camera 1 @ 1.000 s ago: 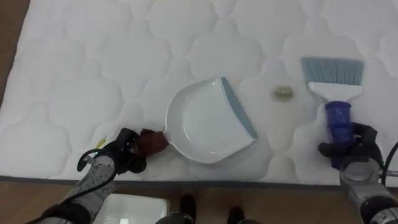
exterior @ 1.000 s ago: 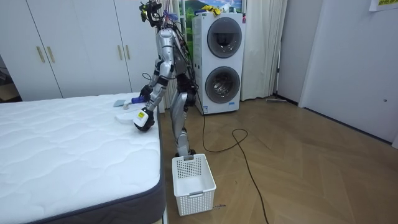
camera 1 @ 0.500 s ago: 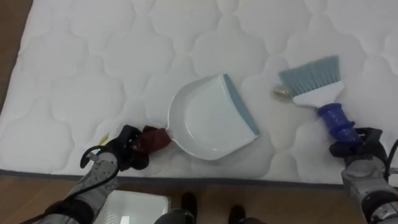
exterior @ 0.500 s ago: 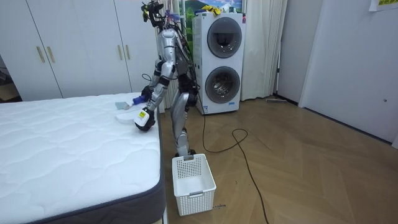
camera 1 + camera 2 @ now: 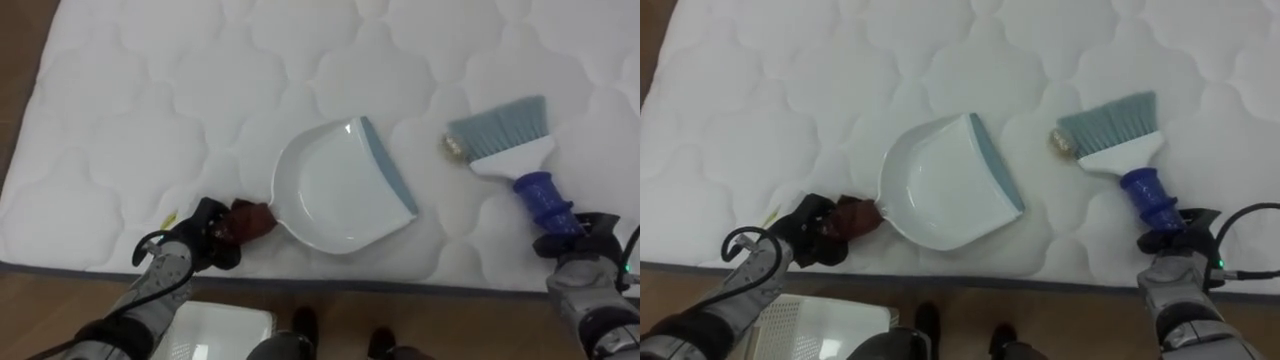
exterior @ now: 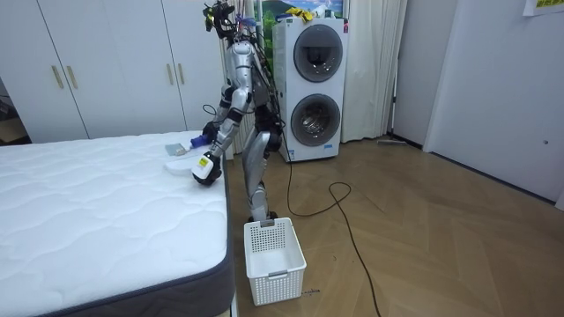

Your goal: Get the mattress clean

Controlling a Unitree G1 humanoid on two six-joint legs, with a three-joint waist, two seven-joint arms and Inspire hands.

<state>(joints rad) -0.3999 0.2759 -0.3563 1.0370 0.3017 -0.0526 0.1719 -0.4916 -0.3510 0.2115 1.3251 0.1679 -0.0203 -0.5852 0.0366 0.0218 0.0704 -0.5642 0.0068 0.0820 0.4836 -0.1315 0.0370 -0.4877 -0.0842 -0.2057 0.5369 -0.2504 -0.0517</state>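
Observation:
A white dustpan (image 5: 340, 190) with a grey-blue lip lies on the white quilted mattress (image 5: 200, 80), its mouth facing right. My left hand (image 5: 195, 245) is shut on its brown handle (image 5: 252, 221) near the bed's front edge. My right hand (image 5: 582, 240) is shut on the blue handle of a brush (image 5: 510, 140) that leans up and to the left. The brush's grey-blue bristles touch a small brownish scrap (image 5: 455, 147) lying to the right of the dustpan's lip. In the room view I stand at the bed's edge, both arms out over it.
A small yellow label is on the white housing of my left hand. A white laundry basket (image 6: 275, 257) stands on the wooden floor at the bed's edge, near my feet. Stacked washing machines (image 6: 311, 88) stand behind me.
The brush has tilted from upright to leaning left, and its bristles have swung over to the scrap. My right hand's fingers have tightened on the handle. The dustpan and left hand stay put.

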